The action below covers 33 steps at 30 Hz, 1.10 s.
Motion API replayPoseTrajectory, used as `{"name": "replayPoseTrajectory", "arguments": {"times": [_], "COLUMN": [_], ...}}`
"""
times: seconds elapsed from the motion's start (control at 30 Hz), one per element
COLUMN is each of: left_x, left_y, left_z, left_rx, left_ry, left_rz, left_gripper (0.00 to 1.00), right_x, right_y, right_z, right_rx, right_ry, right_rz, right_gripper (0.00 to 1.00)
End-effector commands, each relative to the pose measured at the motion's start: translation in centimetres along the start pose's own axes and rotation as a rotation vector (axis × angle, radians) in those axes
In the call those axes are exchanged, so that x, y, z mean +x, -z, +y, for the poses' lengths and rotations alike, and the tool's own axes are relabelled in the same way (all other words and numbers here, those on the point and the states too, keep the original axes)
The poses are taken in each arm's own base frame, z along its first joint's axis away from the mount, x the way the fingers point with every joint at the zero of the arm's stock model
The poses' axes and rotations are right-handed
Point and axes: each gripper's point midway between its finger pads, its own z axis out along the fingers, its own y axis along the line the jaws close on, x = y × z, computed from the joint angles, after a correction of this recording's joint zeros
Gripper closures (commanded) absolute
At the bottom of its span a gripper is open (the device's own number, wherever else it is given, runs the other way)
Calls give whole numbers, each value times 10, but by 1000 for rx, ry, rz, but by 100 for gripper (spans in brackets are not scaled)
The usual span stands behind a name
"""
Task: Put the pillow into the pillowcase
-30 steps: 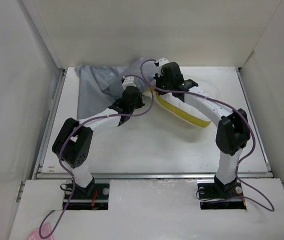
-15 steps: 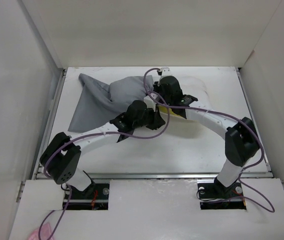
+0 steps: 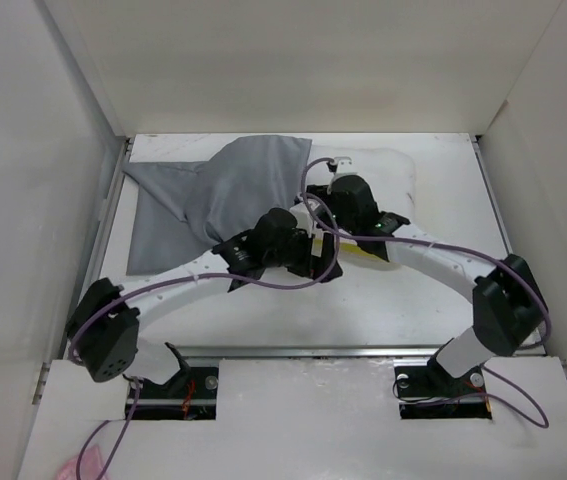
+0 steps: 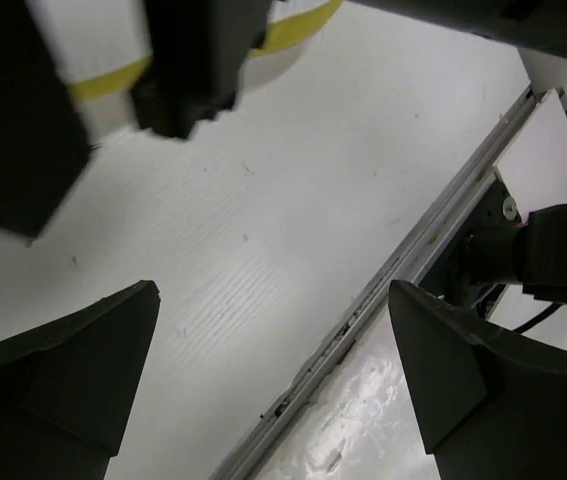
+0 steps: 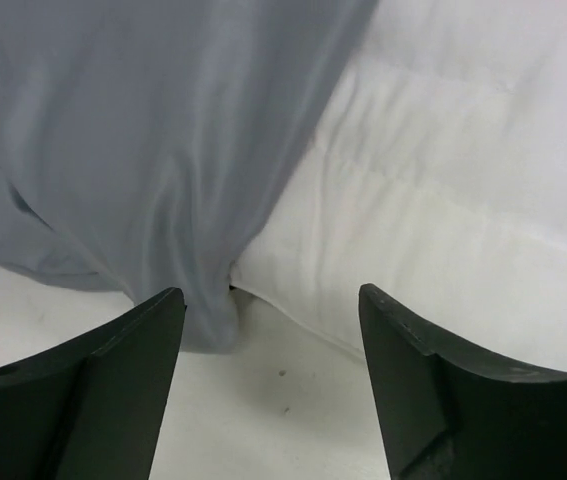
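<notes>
The grey pillowcase (image 3: pixel 228 190) lies wrinkled at the back left, its right part draped over the left end of the white pillow (image 3: pixel 388 175). The pillow's yellow trim (image 3: pixel 368 257) shows at its near edge. My right gripper (image 3: pixel 341 185) is open just in front of where the pillowcase (image 5: pixel 143 130) meets the pillow (image 5: pixel 463 200), with nothing between its fingers (image 5: pixel 273 300). My left gripper (image 3: pixel 315 265) is open too and points at bare table near the front rail. It (image 4: pixel 273 300) holds nothing, with the yellow trim (image 4: pixel 298 30) behind it.
White walls enclose the table on the left, back and right. A metal rail (image 3: pixel 303 352) runs along the front edge (image 4: pixel 413 250). The right arm's base (image 4: pixel 553 260) stands beyond it. The two arms cross close together at mid-table.
Both grippers have opened and let go of the fabric. The pillowcase was drawn right over the pillow's left end. Both arms have pulled back toward the near side.
</notes>
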Motion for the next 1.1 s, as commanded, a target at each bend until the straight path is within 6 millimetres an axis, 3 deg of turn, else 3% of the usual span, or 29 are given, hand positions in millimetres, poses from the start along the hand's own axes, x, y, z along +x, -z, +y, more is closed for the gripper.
{"name": "replayPoseTrajectory", "arguments": {"times": [0.0, 0.13, 0.2, 0.3, 0.33, 0.5, 0.53, 0.57, 0.6, 0.67, 0.7, 0.73, 0.9, 0.97, 1.03, 1.07], "left_x": [-46, -71, -86, -105, -106, -140, -146, -142, -155, -153, -165, -168, -164, -163, -165, -171], "left_y": [46, 70, 74, 78, 68, 39, 37, 22, 20, 5, 6, 2, -13, -18, -21, -19], "left_z": [-17, 4, 41, 67, 84, 111, 121, 138, 136, 161, 165, 169, 219, 228, 231, 228], "left_rx": [-56, -250, -428, -535, -574, -650, -683, -716, -721, -774, -781, -796, -898, -942, -951, -948], "left_ry": [-29, 13, 69, 127, 145, 101, 93, 89, 74, 71, 81, 71, 95, 99, 97, 97], "left_rz": [-128, -204, -247, -259, -239, -213, -214, -168, -177, -130, -145, -146, -91, -77, -79, -89], "left_gripper": [0, 0, 0, 0, 0, 0, 0, 0, 0, 0, 1, 1, 14, 20, 34, 49], "right_x": [-42, -42, -43, -49, -51, -47, -48, -48, -46, -44, -43, -49, -50, -50, -53, -60], "right_y": [34, 49, 54, 59, 60, 60, 60, 60, 58, 55, 52, 53, 31, 17, 8, 3], "right_z": [1, -32, -44, -61, -65, -97, -99, -101, -106, -113, -117, -115, -125, -120, -121, -117], "right_rx": [31, 125, 150, 184, 192, 259, 256, 256, 262, 269, 272, 268, 286, 248, 238, 219], "right_ry": [-22, -37, -47, -66, -70, -95, -100, -95, -85, -65, -54, -43, 32, 61, 57, 66], "right_rz": [-134, -147, -149, -165, -168, -151, -149, -147, -135, -120, -115, -126, -105, -89, -86, -92], "right_gripper": [24, 21, 21, 20, 20, 18, 17, 17, 17, 16, 9, 9, 2, 0, 0, 0]}}
